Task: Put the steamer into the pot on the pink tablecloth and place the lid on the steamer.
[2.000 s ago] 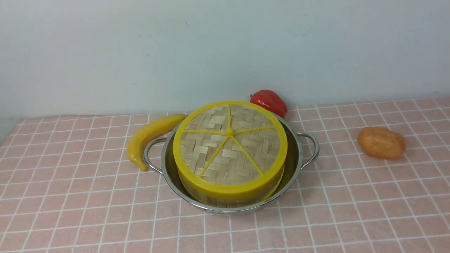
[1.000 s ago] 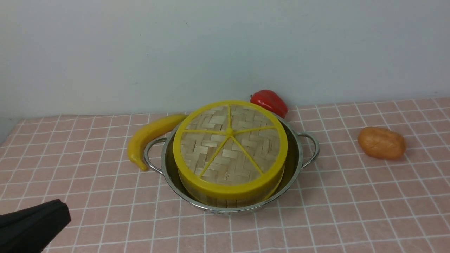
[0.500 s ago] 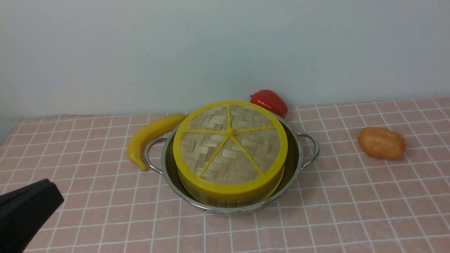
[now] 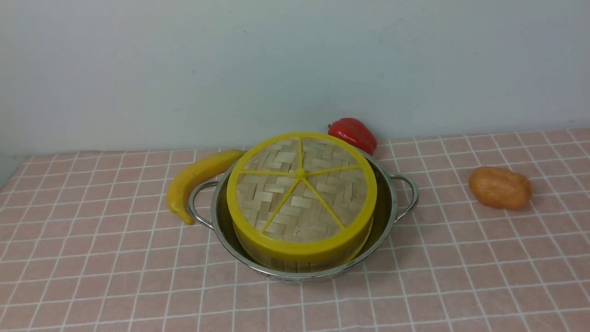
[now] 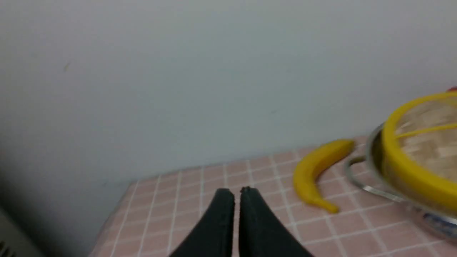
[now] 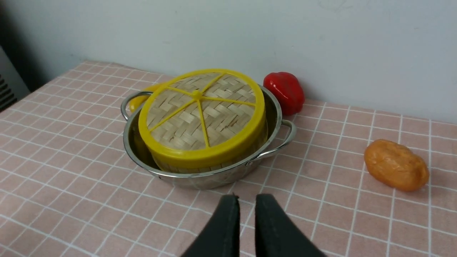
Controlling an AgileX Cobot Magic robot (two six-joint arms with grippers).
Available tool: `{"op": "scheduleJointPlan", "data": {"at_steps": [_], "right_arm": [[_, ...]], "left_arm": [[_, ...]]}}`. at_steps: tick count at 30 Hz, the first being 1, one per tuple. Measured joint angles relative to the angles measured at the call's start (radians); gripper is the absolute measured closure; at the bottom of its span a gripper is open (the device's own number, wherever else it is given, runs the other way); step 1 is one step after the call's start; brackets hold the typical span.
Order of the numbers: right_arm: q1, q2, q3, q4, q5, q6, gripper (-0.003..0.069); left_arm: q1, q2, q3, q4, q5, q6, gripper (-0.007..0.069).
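Observation:
The steel pot (image 4: 386, 216) stands on the pink tablecloth (image 4: 115, 276) at mid-table. Inside it sits the steamer (image 4: 295, 263); only a strip of its bamboo wall shows under the lid (image 4: 300, 184), which rests on top and tilts slightly toward me. Neither arm appears in the front view. In the left wrist view my left gripper (image 5: 237, 192) hovers near the cloth's left corner, well away from the pot (image 5: 371, 157), its fingers almost touching and empty. In the right wrist view my right gripper (image 6: 247, 200) hangs in front of the pot (image 6: 273, 110), with a narrow gap between its fingers and nothing in it.
A yellow banana (image 4: 196, 177) lies against the pot's left handle. A red pepper (image 4: 354, 133) sits behind the pot by the wall. An orange potato-like item (image 4: 500, 186) lies to the right. The cloth's left edge drops off near the left gripper.
The black left arm, seen at the front view's lower left in the two frames before this one, has left that view. Pot, steamer and lid have not moved.

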Motion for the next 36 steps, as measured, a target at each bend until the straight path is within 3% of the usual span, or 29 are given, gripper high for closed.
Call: {"op": "scheduleJointPlan", "data": {"at_steps": [3, 10, 36], "right_arm": [[0.0, -0.001, 0.001, 0.017, -0.002, 0.001, 0.0547], [0.0, -0.001, 0.001, 0.02, 0.001, 0.003, 0.0519], [0.0, -0.001, 0.001, 0.021, 0.002, 0.003, 0.0427]], "left_arm": [[0.065, -0.039, 0.112, 0.003, -0.025, -0.024, 0.0592], [0.072, -0.043, 0.241, 0.003, -0.119, -0.064, 0.0573], [0.072, -0.043, 0.243, -0.009, -0.16, -0.071, 0.0529]]}}
